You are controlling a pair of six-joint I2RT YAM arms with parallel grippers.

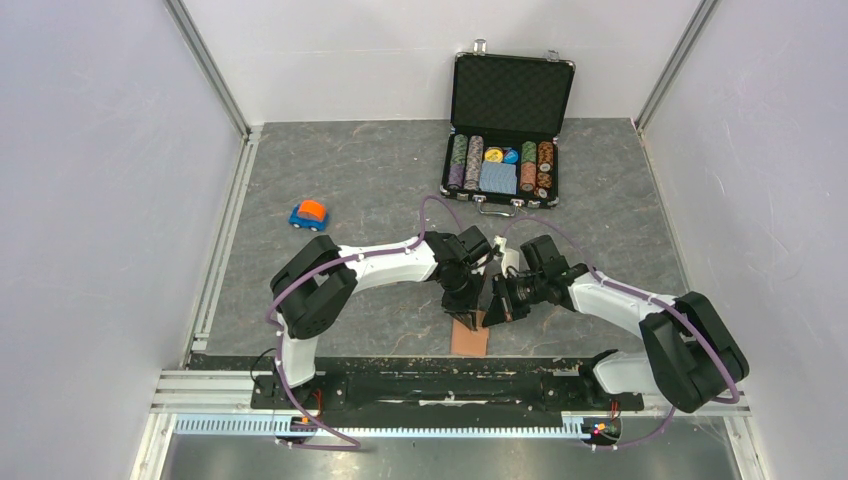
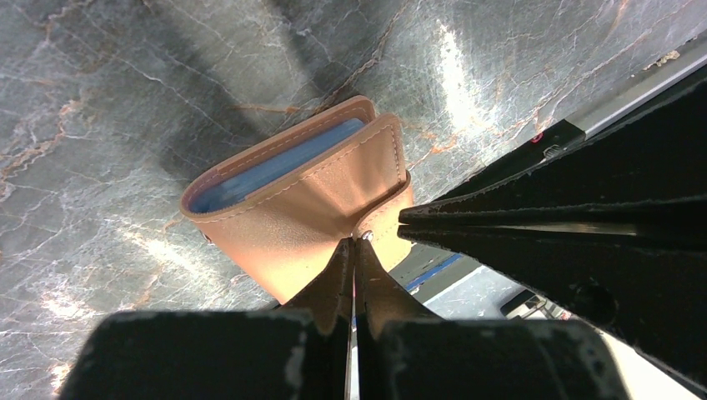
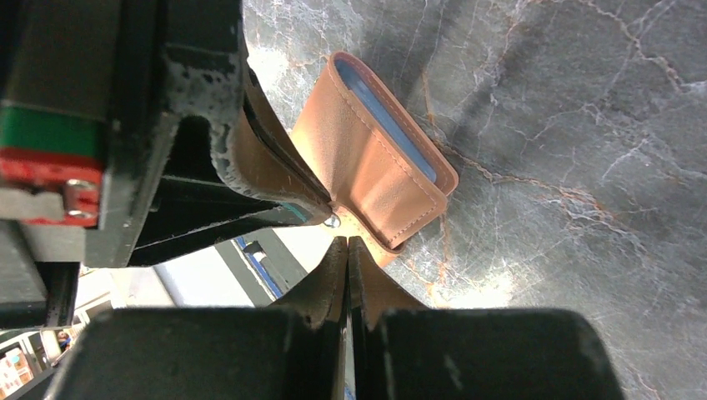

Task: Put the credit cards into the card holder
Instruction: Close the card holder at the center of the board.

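The tan leather card holder (image 1: 470,342) lies near the table's front edge, its blue inside showing along one edge (image 2: 275,171). My left gripper (image 2: 356,243) is shut with a strip of the holder's snap tab (image 3: 250,158) pinched between its fingers, and the metal stud sits at their tips. My right gripper (image 3: 347,242) is shut too, its tips meeting the left gripper (image 1: 467,318) just beside the tab, with nothing between them. Both grippers hang over the card holder (image 3: 375,158), tip to tip. The credit cards are out of view.
An open black poker-chip case (image 1: 512,130) stands at the back, right of centre. A small blue and orange toy car (image 1: 309,214) sits at the left. The black front rail (image 1: 420,372) runs just in front of the holder.
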